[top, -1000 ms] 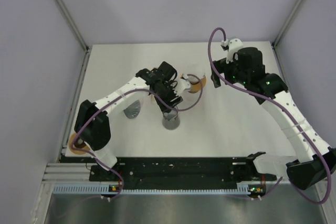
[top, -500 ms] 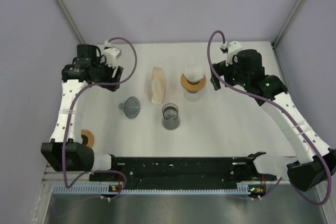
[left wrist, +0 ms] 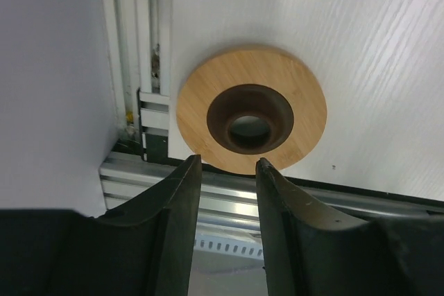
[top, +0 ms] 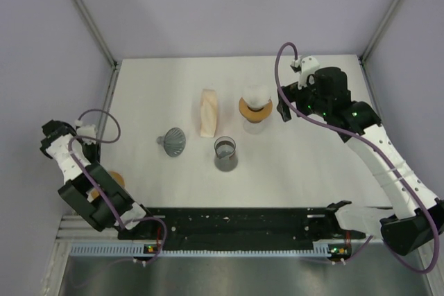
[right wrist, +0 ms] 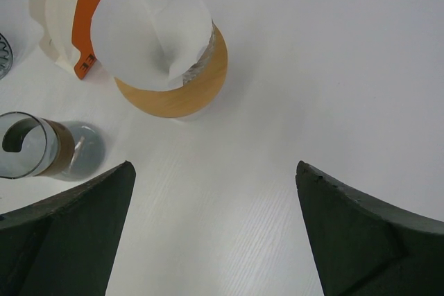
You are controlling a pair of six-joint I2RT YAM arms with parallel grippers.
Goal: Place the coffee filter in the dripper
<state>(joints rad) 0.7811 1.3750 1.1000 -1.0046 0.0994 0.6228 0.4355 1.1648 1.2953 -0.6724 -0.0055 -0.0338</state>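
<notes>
My left fingers (left wrist: 175,227) stand narrowly apart with nothing between them, over a wooden disc (left wrist: 305,112) with a dark ring at its centre, at the near left edge of the table (left wrist: 374,46). My right fingers (right wrist: 66,230) are spread wide and empty, above the table near the dripper (right wrist: 191,84). The coffee filter (right wrist: 146,29), white paper, sits in the dripper's mouth.

the coffee filter (right wrist: 151,29) — a white paper cone, open at the top, with a crease running down into its middle — sits in the dripper (right wrist: 201,81), its rim standing above the glass. the dripper is clear glass with a round wooden collar, upright on the counter (top: 312,171) — far side, a little right of centre.
</notes>
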